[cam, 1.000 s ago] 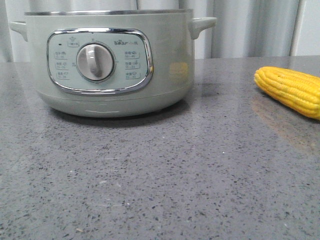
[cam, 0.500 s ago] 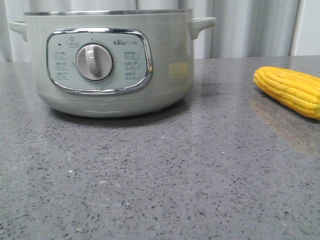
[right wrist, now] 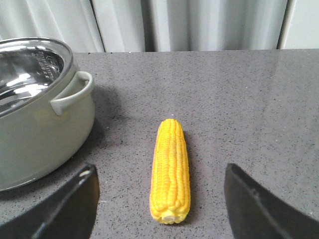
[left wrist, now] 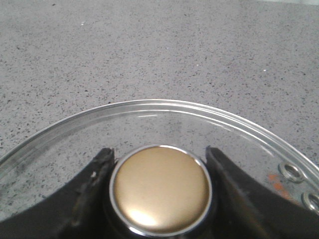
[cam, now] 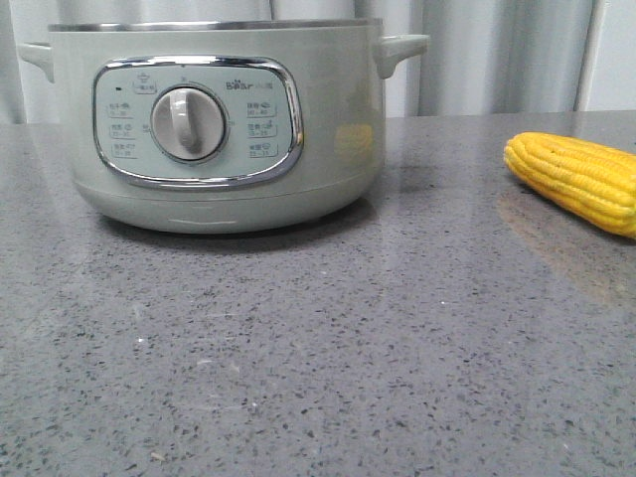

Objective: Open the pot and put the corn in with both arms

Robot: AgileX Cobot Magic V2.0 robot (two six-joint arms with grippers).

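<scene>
One pot (cam: 219,129) is sitting on the grey speckled countertop (cam: 328,358), toward the robot's left in the front view, with its chrome-framed control panel (cam: 197,121) and single grey dial (cam: 189,123) facing the camera; two side handles are showing there, one at each end of the body. In the right wrist view the pot (right wrist: 35,114) is standing uncovered, its shiny steel interior catching light, and one of its handles is jutting toward the corn. One corn (right wrist: 171,169) cob is lying flat on the countertop, near the pot but not touching it, and in the front view it (cam: 576,179) is resting well off to the robot's right, partly cut by the frame edge. The right gripper (right wrist: 159,204) is hanging spread wide, its two dark fingers straddling the cob at a distance and touching nothing. The left gripper (left wrist: 160,191) is clamping its two dark fingers against the sides of one round gold knob (left wrist: 160,186) on one clear glass lid (left wrist: 149,112), which is showing the countertop through it. Pale curtains (right wrist: 189,25) are hanging behind the counter.
</scene>
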